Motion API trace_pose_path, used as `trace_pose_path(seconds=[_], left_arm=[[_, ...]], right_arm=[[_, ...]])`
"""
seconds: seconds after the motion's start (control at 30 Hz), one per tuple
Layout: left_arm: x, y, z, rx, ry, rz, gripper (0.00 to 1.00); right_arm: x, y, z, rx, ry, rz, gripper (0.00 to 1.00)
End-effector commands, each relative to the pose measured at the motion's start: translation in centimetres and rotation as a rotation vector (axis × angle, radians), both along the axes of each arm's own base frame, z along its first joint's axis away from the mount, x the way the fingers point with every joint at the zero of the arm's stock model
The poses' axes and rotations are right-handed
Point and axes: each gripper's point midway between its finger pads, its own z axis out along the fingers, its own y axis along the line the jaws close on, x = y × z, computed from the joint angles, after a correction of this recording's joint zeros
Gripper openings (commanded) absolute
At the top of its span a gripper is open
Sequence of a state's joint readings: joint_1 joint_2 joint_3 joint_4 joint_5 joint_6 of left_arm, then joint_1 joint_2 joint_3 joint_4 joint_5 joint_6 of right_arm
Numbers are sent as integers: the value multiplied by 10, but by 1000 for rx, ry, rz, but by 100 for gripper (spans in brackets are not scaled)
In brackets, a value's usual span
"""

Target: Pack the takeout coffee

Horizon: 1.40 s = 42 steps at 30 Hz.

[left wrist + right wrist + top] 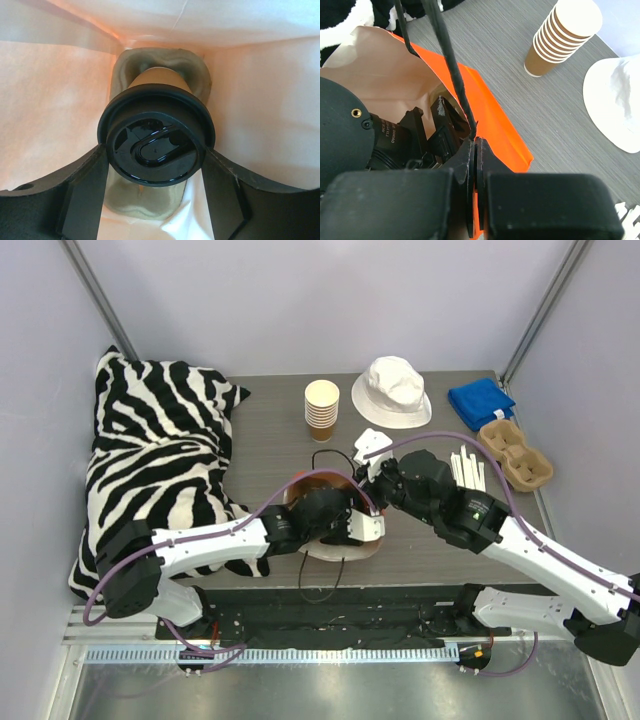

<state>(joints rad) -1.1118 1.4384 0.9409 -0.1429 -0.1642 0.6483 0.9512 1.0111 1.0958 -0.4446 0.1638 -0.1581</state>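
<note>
The takeout coffee (155, 145), a tan paper cup under a glossy black lid, stands in a pulp carrier (125, 65) inside an orange paper bag (50, 100). My left gripper (156, 150) reaches into the bag, and its fingers (85, 195) press the lid's two sides. The right gripper (476, 145) is shut on the bag's orange rim (495, 125), just where the black cord handle (450, 55) meets it. From above, the bag (300, 485) lies at the table's middle with both arms meeting over it, and the cup is hidden there.
A stack of lidless paper cups (321, 405) and a white bucket hat (391, 390) stand behind the bag. To the right are a blue cloth (481, 400), a second pulp carrier (516, 453) and white sticks (468, 468). A zebra pillow (160, 450) fills the left side.
</note>
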Motion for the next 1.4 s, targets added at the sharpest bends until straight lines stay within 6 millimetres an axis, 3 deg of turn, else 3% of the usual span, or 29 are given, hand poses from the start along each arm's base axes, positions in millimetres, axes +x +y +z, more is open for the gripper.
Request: trace_pose_path(seconds=[0.0, 0.33, 0.83, 1.17, 1.37], left_arm=[[11, -19, 35, -87, -74, 12, 0], [21, -17, 45, -91, -126, 47, 0], [26, -14, 4, 44, -101, 56, 0], [36, -7, -7, 142, 52, 36, 0], [35, -2, -10, 196, 146, -27, 1]], right_arm=[[-3, 15, 21, 104, 18, 26, 1], [-1, 14, 19, 102, 32, 22, 1], [8, 14, 10, 100, 96, -7, 1], [20, 20, 7, 113, 189, 10, 1], [27, 20, -5, 90, 260, 17, 1]])
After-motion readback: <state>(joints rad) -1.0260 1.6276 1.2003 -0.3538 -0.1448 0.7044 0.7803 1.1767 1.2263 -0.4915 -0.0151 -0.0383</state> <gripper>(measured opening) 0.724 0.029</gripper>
